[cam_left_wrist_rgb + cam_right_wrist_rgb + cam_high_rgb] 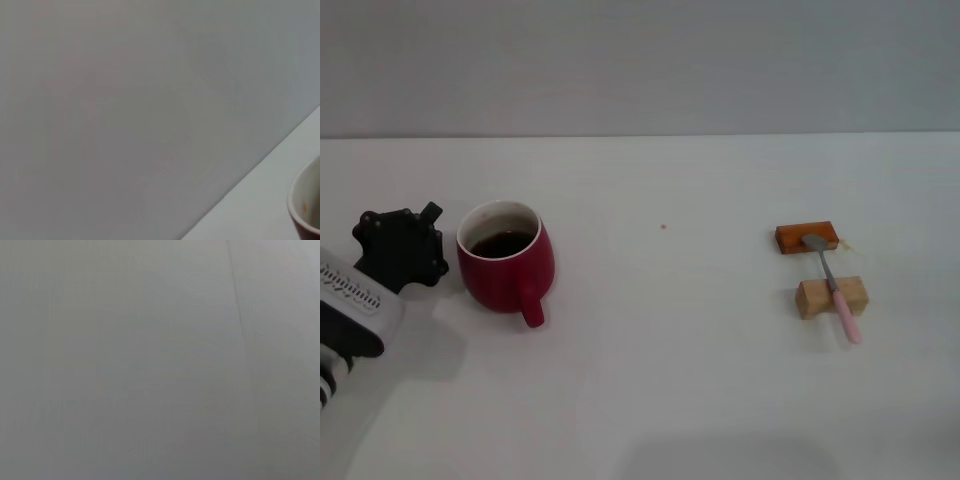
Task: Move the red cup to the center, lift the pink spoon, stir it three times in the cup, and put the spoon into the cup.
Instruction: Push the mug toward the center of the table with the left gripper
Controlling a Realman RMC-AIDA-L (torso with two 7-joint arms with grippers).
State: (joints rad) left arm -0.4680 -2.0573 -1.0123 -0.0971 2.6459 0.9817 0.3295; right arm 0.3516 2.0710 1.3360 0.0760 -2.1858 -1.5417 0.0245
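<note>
The red cup (506,256) stands on the white table at the left, with dark liquid inside and its handle toward me. Its rim edge shows in the left wrist view (306,207). My left gripper (420,245) is just left of the cup, close beside it. The pink spoon (835,288) lies at the right, its grey bowl on an orange-brown block (807,238) and its handle across a light wooden block (831,297). My right gripper is out of view.
A small red dot (663,226) marks the table's middle. The table's back edge meets a grey wall (640,60). The right wrist view shows only a grey surface.
</note>
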